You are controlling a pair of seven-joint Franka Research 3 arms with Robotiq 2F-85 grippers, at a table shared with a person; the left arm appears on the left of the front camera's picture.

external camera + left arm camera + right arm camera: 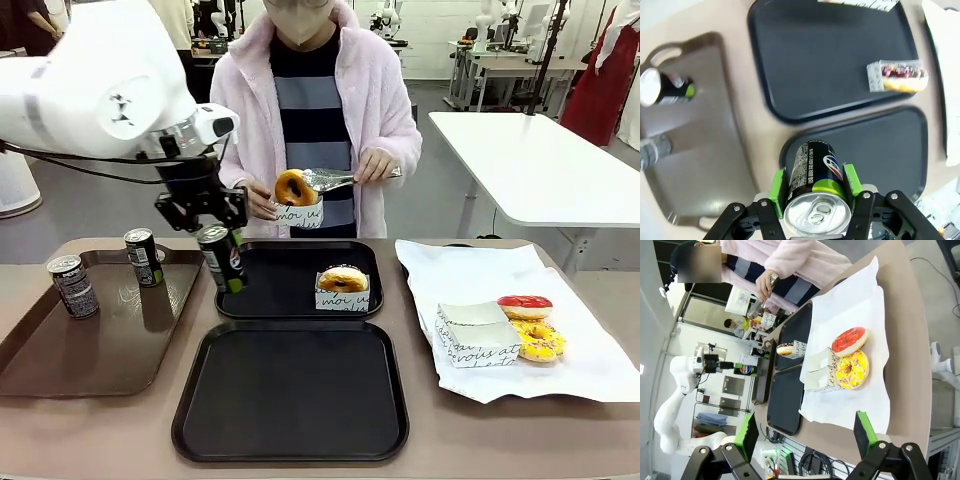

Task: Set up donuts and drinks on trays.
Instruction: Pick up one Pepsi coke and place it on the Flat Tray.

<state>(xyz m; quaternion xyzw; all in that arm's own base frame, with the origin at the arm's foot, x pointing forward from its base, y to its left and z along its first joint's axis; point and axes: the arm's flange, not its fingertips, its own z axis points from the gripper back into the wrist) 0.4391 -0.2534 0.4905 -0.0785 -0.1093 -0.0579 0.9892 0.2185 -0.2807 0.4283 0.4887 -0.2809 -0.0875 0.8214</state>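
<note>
My left gripper (214, 230) is shut on a dark drink can (224, 264), held upright in the air over the left rim of the far black tray (290, 258). In the left wrist view the green pads (776, 187) clamp the can (812, 165) near its silver top. A donut in a white sleeve (342, 287) sits on that far tray. The near black tray (290, 390) is bare. Two more cans (73, 285) (144, 256) stand on the brown tray (110, 350). My right gripper (805, 440) is open above the table's right end, holding nothing.
The person behind the table holds a tan donut (295, 187) in tongs over a paper sleeve. White paper (560, 370) at the right carries a red donut (524, 306), a yellow donut (538, 341) and a stack of sleeves (475, 335).
</note>
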